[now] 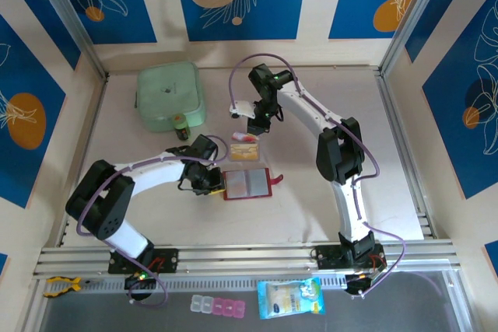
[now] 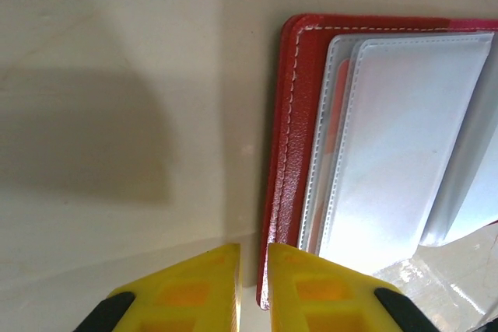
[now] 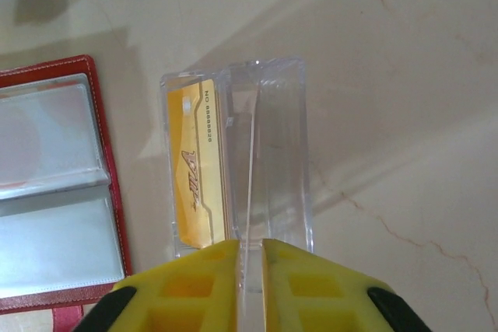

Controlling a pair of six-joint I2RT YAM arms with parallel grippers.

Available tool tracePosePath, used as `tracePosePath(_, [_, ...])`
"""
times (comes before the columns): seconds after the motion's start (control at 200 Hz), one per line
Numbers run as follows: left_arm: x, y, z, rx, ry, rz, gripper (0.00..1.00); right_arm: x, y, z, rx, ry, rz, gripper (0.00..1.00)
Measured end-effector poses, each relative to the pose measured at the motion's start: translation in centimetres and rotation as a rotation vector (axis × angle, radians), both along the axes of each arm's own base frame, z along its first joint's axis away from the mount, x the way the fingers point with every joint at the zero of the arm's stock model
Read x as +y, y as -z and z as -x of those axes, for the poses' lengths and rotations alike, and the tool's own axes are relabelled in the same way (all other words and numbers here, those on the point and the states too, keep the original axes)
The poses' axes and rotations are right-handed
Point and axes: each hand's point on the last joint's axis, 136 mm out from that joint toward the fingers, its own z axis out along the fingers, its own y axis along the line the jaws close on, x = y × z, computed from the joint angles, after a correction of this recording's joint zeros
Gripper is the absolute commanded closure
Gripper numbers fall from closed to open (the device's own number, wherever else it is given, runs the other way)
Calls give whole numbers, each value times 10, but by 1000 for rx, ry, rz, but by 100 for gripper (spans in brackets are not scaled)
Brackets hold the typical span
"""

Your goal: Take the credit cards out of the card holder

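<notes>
Lying open lengthwise left-right, card holder (image 1: 247, 183)

A pale cream, faintly veined table top (image 1: 327, 192) forms the floor of a small booth. Cream walls (image 1: 163, 5) carry blue panels (image 1: 233, 13) painted with white leaves and orange discs (image 1: 23, 118). Silver metal posts (image 1: 68, 17) rise at the back corners, and grooved metal rails (image 1: 257, 256) run along the near edge. Light from above throws soft grey shadows (image 2: 85, 138) on the table.
</notes>
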Motion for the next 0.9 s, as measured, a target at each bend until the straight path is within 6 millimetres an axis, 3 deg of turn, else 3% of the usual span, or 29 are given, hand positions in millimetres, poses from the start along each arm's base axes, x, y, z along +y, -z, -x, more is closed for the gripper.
tracePosePath(0.47, [0,-1,-1,-3,0,2,84,-2,-10,-14,-60,105,-28,90])
tracePosePath(0.665, [-5,-7,-7,-22,0,16,87,2,-25,1,-49,234,-85,90])
tracePosePath(0.9, [-9,-13,-12,-39,7,30,91,15,-32,37,42,479,-195,89])
